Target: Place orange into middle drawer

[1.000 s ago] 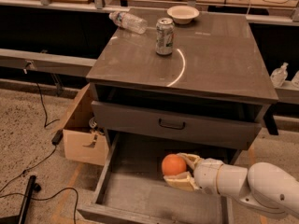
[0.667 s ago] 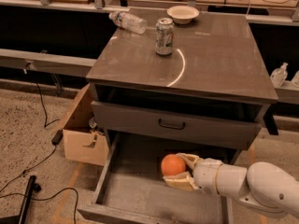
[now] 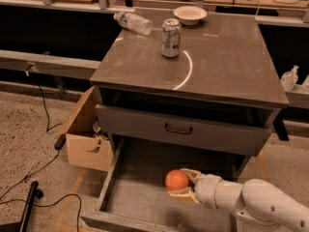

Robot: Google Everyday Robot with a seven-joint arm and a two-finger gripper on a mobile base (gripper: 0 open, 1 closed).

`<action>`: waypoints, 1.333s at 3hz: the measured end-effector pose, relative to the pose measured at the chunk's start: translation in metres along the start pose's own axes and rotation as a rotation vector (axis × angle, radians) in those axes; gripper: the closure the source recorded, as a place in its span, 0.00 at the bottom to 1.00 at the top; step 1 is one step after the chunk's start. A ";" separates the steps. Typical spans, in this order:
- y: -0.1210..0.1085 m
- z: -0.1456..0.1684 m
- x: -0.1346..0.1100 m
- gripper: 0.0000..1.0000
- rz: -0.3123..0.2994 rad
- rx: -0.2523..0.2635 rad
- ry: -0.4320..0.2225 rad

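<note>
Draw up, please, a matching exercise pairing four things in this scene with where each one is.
1 orange
2 soda can
3 bowl
4 water bottle

A lying on its side, back left of the cabinet top
B gripped by the pincer within the open middle drawer
C upright on the cabinet top
D right way up at the top's back edge, beyond the can

Pairs: 1-B, 2-C, 3-D, 4-A.
</note>
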State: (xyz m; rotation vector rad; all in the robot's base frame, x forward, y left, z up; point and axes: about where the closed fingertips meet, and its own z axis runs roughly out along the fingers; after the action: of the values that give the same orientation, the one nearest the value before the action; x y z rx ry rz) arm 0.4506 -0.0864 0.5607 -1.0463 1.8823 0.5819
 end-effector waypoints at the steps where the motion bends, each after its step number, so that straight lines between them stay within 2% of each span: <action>1: -0.001 0.029 0.031 1.00 -0.020 -0.019 0.019; 3: 0.011 0.077 0.093 1.00 -0.054 -0.012 0.091; 4: 0.017 0.092 0.116 0.82 -0.060 -0.035 0.145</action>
State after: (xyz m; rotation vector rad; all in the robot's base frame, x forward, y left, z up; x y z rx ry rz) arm 0.4493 -0.0606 0.4134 -1.1913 1.9650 0.5181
